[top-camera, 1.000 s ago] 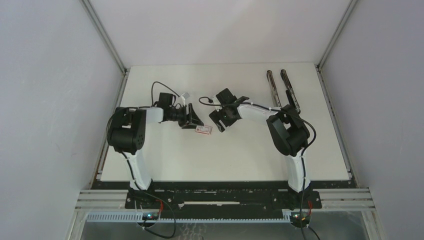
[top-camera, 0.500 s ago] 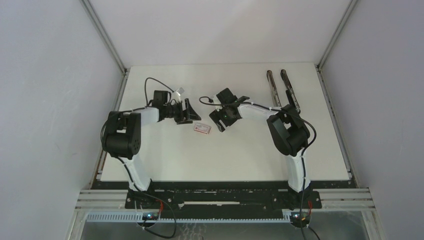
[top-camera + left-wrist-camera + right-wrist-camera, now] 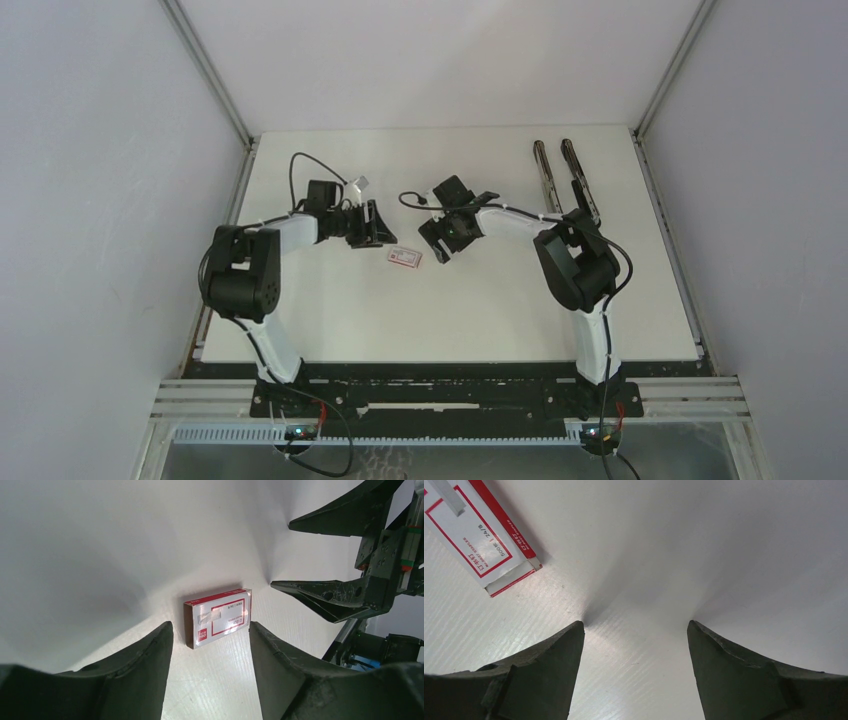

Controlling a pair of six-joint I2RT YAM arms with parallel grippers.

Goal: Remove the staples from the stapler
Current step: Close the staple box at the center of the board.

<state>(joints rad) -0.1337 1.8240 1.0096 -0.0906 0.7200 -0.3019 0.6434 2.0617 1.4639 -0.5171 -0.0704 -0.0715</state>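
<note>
Top external view
- tabletop (image 3: 450, 310): white, carries all the items.
- stapler (image 3: 562, 178): far right corner; shows as two long dark bars side by side, their near ends hidden behind the right arm.
- box (image 3: 405, 257): small, red and white, flat at mid-tabletop, between the two end effectors and well apart from the stapler.
- left end effector (image 3: 380, 228): just left of the box, pointing right.
- right end effector (image 3: 434, 248): just right of the box.

Left wrist view
- left end effector (image 3: 210, 630): fingers apart, nothing between them; the box (image 3: 220, 617) lies beyond the tips.
- staples (image 3: 210, 615): one short, pale grey strip on the box's top face, faint here.
- right end effector (image 3: 282, 556): on the far side of the box, fingers spread.

Right wrist view
- right end effector (image 3: 635, 625): fingers apart, only bare tabletop between them.
- box (image 3: 489, 545): upper left, clear of the fingers.
- staples (image 3: 446, 494): grey strip lying on the box, cut off by the frame edge.
</note>
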